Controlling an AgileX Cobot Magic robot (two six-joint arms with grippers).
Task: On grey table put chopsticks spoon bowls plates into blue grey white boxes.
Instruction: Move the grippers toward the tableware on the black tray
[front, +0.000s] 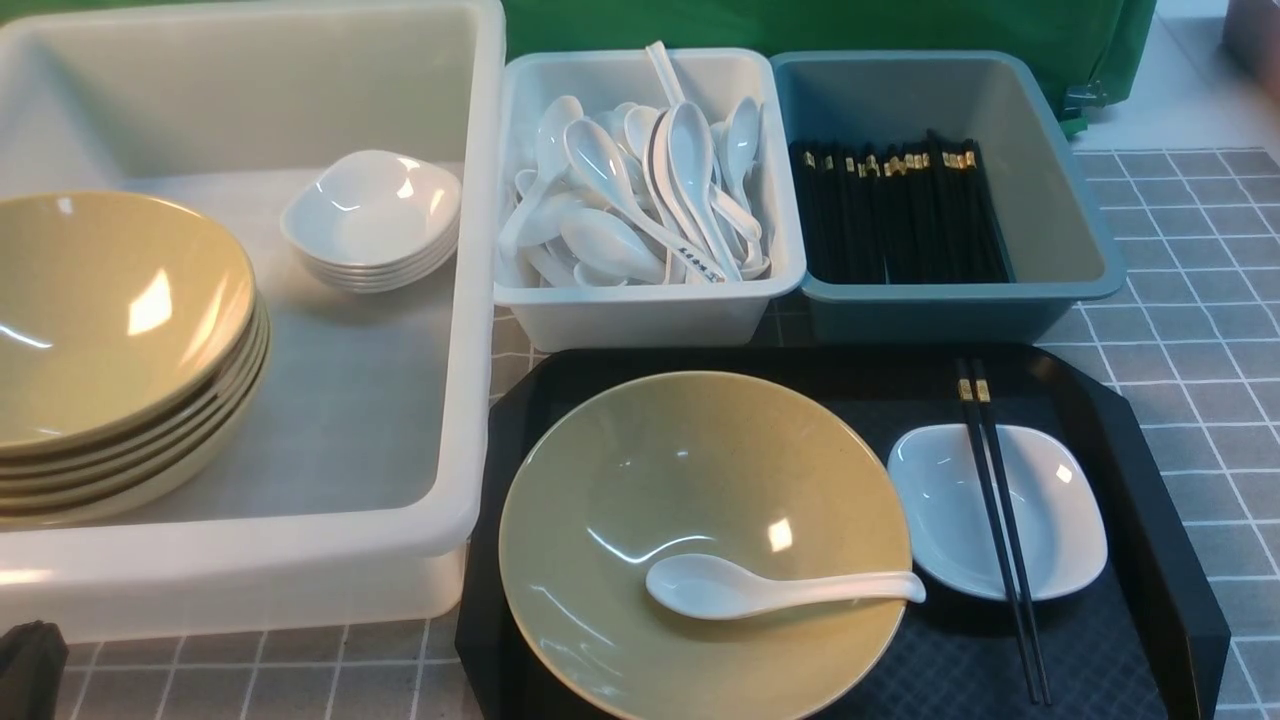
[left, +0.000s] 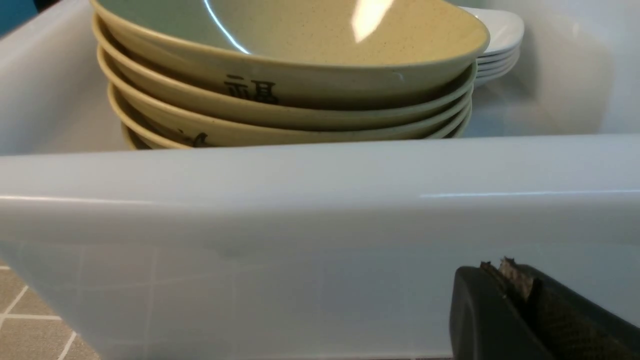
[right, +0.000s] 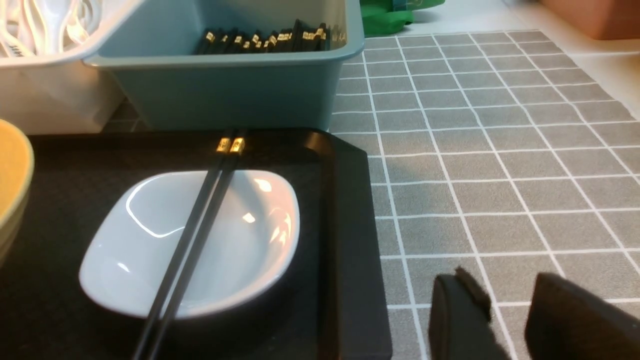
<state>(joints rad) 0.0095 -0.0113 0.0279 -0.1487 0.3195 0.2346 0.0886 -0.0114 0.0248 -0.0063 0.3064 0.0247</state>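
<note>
1. My left jaws are pressed together with nothing between them. My left gripper (left: 505, 272) hangs just outside the near wall of the translucent white tub (left: 320, 200).
2. My right jaws stand apart and grip nothing. My right gripper (right: 505, 290) is over the grey table (right: 500, 150), just beside the right edge of the black tray (right: 350, 225).
3. On that tray is the small white plate (right: 250, 250). The chopsticks (right: 200, 225) lie across it, gold bands toward the blue-grey box (right: 225, 95).
4. Left of the plate, also on the tray, sits the yellow bowl (front: 700, 480). The white spoon (front: 760, 588) lies inside it, handle resting on the rim toward the plate.
5. Beyond the tray, the blue-grey box holds black chopsticks. The white box (front: 640, 315) beside it is full of white spoons.
6. The tub holds stacked yellow bowls (front: 110, 330) and stacked white dishes (front: 370, 215).
</note>
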